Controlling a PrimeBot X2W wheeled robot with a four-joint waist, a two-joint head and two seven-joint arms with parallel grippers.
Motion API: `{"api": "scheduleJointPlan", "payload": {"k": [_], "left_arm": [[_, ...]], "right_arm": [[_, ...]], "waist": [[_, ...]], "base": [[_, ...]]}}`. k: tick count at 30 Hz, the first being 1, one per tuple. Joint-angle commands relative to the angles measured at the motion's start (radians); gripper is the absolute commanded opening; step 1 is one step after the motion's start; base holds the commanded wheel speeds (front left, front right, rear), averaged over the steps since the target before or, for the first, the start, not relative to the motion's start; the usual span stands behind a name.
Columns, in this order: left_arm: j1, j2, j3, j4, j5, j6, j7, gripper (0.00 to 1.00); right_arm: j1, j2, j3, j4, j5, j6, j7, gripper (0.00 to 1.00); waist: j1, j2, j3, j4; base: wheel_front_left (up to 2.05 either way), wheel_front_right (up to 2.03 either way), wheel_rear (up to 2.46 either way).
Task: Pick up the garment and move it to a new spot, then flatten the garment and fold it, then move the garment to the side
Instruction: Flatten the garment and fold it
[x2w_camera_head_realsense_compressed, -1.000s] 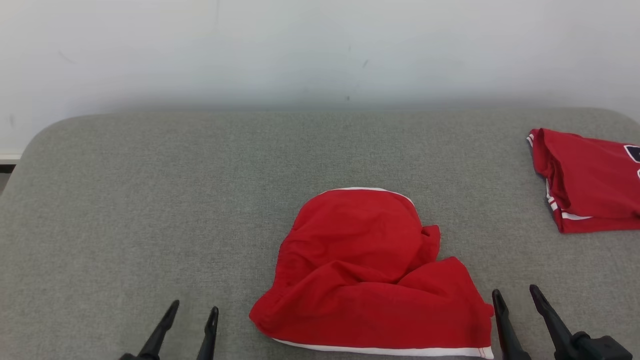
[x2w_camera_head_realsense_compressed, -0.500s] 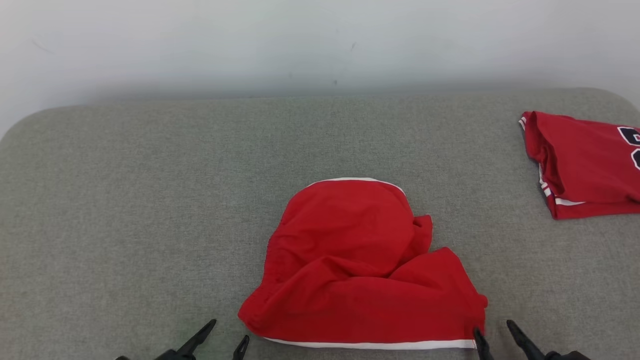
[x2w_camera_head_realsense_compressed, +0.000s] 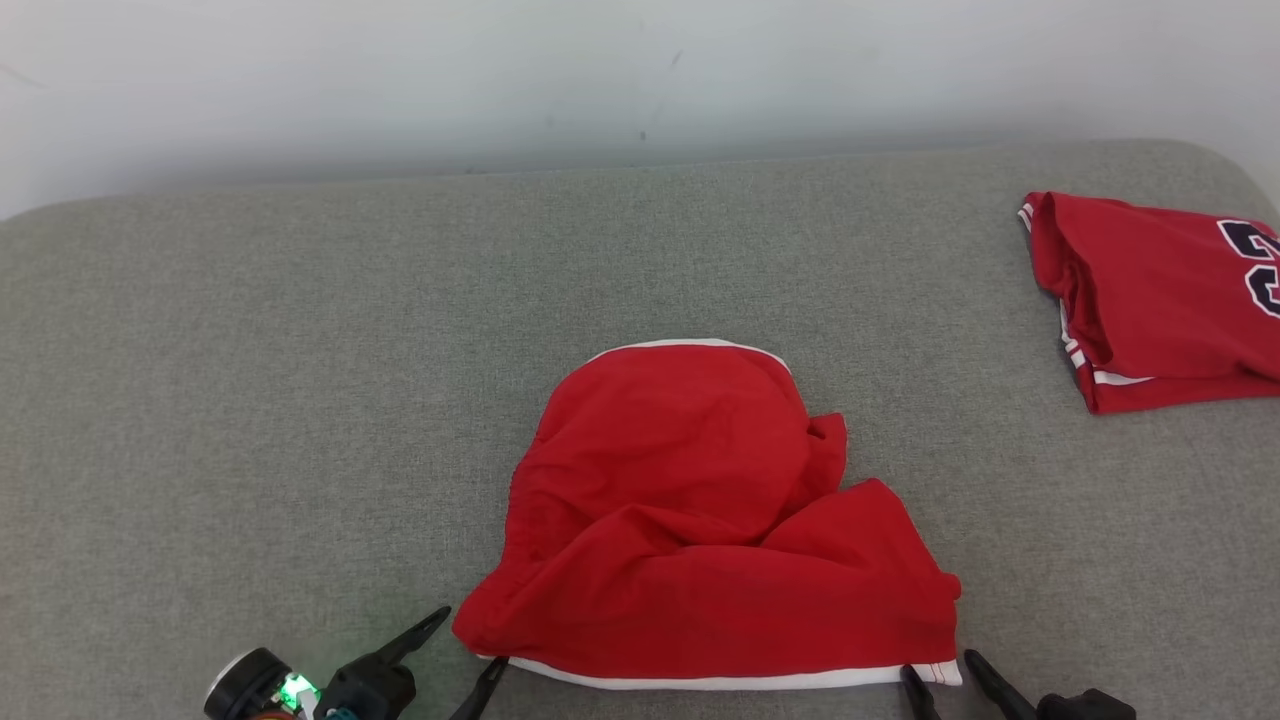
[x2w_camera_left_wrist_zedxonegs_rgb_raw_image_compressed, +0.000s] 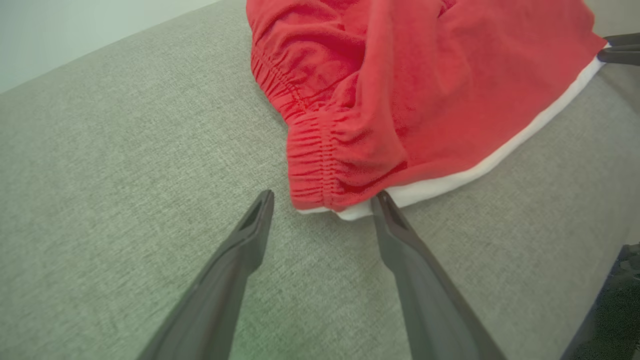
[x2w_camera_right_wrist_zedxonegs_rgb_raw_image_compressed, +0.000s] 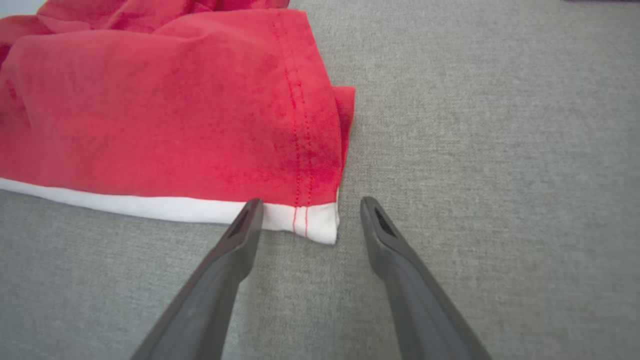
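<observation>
we see red shorts (x2w_camera_head_realsense_compressed: 700, 540) crumpled, centre-near on grey cushion (x2w_camera_head_realsense_compressed: 250, 400). left gripper (x2w_camera_head_realsense_compressed: 468, 640) and right gripper (x2w_camera_head_realsense_compressed: 940, 666) both spread wide, empty, tips at near hem corners. we judge grasp in hand, for lift or flattening pull. next: pinch both corners evenly, catching hem layers.

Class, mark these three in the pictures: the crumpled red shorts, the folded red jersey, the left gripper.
crumpled red shorts (x2w_camera_head_realsense_compressed: 700, 520), head view, middle of the cloth.
folded red jersey (x2w_camera_head_realsense_compressed: 1150, 290), head view, plain red panel beside the number.
left gripper (x2w_camera_left_wrist_zedxonegs_rgb_raw_image_compressed: 324, 194), left wrist view, midway between its fingertips.
</observation>
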Motion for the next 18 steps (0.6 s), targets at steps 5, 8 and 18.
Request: {"api": "scheduleJointPlan", "payload": {"k": [5, 8, 18], "left_arm": [[-0.048, 0.011, -0.036, 0.023, -0.022, 0.002, -0.003, 1.0], [-0.051, 0.013, -0.056, 0.024, -0.027, 0.002, -0.003, 0.65], [0.025, -0.021, 0.05, -0.065, -0.013, 0.002, -0.003, 0.0]], "right_arm": [[-0.037, 0.021, 0.035, 0.035, 0.017, -0.003, 0.0, 1.0], [-0.047, 0.027, 0.046, 0.047, 0.023, -0.003, 0.0, 0.78], [-0.071, 0.04, 0.045, 0.006, 0.06, -0.003, -0.001, 0.0]], "waist": [[-0.0001, 0.0, 0.004, -0.009], [-0.0001, 0.0, 0.003, -0.011], [-0.0001, 0.0, -0.006, -0.008]], "base": [[0.0, 0.0, 0.0], [0.0, 0.0, 0.0], [0.0, 0.0, 0.0]]}}
